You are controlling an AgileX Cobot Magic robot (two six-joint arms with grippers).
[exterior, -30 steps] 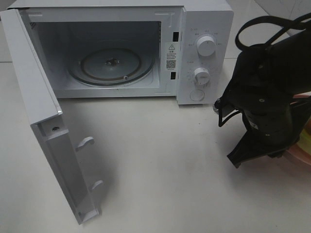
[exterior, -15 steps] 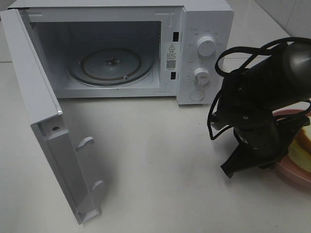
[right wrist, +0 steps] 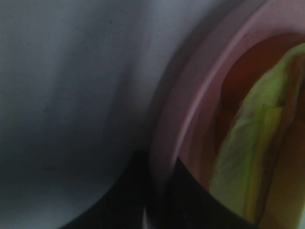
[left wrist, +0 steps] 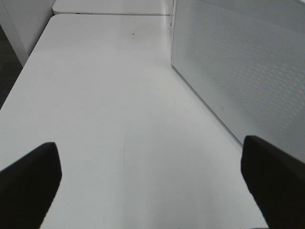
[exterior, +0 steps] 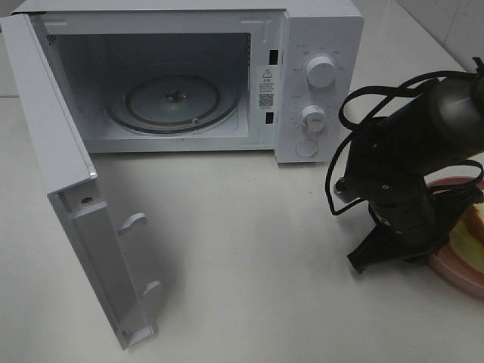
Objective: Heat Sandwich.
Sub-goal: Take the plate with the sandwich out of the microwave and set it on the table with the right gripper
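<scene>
Right gripper point(right wrist: 159, 191) jaws clamped on pink plate point(exterior: 454, 265) rim, sandwich point(right wrist: 252, 157) aboard, plate on bench to the right, in front of open microwave point(exterior: 181, 76). Left gripper point(left wrist: 152, 186) jaws apart, idle over bench point(exterior: 249, 249).

White worktop point(exterior: 249, 249) under soft even light, a second pale worktop point(left wrist: 109, 6) butting against its far end, dark floor point(left wrist: 5, 71) alongside, pale tiled wall point(exterior: 446, 23) at the corner
</scene>
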